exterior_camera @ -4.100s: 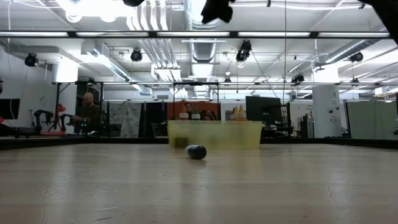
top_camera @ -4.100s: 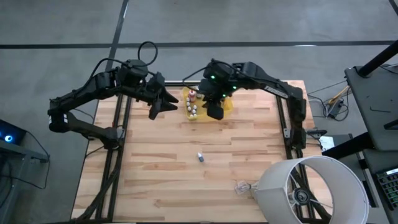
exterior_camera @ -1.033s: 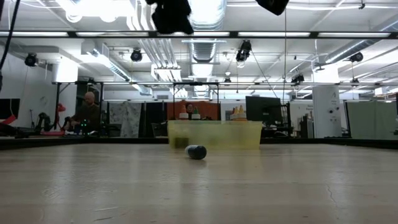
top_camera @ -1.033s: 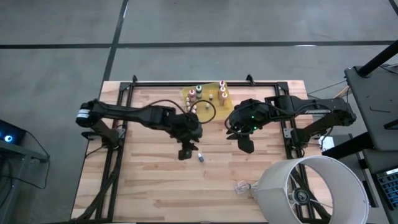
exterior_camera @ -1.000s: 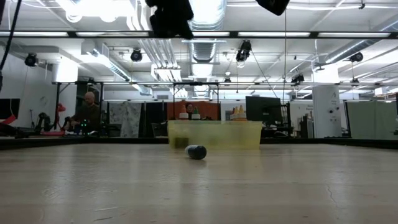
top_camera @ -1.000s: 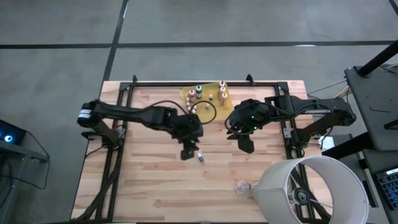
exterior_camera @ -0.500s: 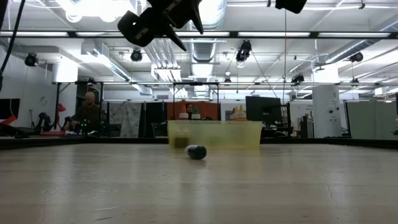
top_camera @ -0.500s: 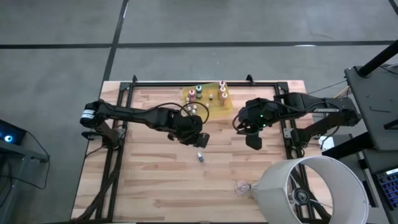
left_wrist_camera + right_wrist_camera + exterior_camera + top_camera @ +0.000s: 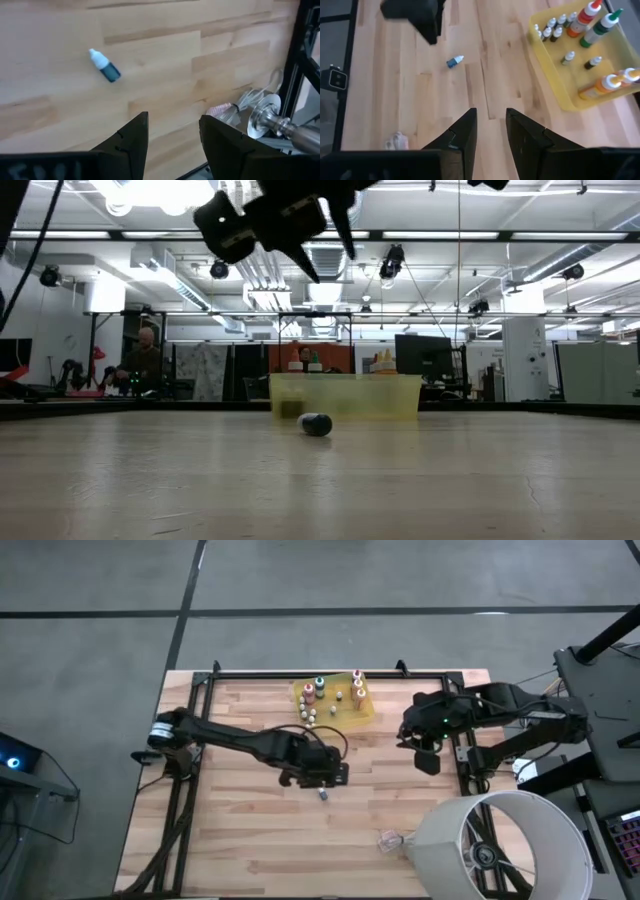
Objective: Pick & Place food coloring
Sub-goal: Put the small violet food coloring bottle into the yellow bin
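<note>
One small food coloring bottle point(image 9: 322, 794), blue-bodied with a white cap, lies on its side on the bare wood point(image 9: 105, 66) point(image 9: 315, 424). Several more bottles stand upright in the translucent yellow tray point(image 9: 362, 711) near the far edge point(image 9: 570, 95). My left gripper point(image 9: 331, 774) hovers well above and to the far side of the lying bottle, open, nothing between its fingers point(image 9: 172, 137). My right gripper point(image 9: 426, 757) hangs high at the table's right, open and empty point(image 9: 491, 131).
A large white lampshade point(image 9: 500, 845) covers the near right corner. A crumpled clear plastic scrap point(image 9: 388, 838) lies beside it. Black frame rails point(image 9: 190, 790) run along the table's left, right and far sides. Bare wood lies around the lone bottle.
My left gripper has reached a little toward the table's right, sunk, and rolled about a quarter turn around its own axis, staying open. My right gripper has drawn back toward the right edge. The lying bottle has not moved.
</note>
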Available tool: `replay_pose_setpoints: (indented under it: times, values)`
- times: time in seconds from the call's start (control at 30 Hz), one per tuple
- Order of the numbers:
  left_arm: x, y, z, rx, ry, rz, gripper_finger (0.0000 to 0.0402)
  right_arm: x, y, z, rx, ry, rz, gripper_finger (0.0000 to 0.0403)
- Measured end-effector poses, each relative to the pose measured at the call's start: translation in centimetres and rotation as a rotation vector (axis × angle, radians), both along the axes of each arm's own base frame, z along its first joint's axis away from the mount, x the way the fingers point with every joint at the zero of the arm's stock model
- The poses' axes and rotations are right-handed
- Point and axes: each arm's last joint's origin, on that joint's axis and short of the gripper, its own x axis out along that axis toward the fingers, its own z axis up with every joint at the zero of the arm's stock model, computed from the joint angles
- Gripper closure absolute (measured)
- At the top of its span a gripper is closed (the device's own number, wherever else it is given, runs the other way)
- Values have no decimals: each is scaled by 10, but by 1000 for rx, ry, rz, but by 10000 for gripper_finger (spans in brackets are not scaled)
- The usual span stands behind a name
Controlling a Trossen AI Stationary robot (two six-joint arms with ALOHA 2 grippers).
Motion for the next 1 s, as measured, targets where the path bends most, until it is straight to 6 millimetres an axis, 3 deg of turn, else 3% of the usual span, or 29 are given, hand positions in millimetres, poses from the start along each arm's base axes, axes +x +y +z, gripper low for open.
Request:
replay_pose_setpoints:
  times: [0.13, 0.27, 0.47, 0.7, 1.0]
  values:
    - [23, -4, -10, -13, 37, 3, 253, -5, -1, 2, -16, -2, 6, 311]
    - [37, -7, -19, -24, 181, -35, 253, -7, -1, 2, -40, 0, 34, 312]
    - [39, -9, -24, 21, 425, -34, 253, -7, -1, 2, -54, 1, 51, 307]
    - [53, -10, -34, 30, 365, 4, 253, -7, -1, 2, -62, 1, 62, 312]
    - [47, -14, -68, 23, 456, 122, 253, -7, -1, 2, -62, 1, 64, 314]
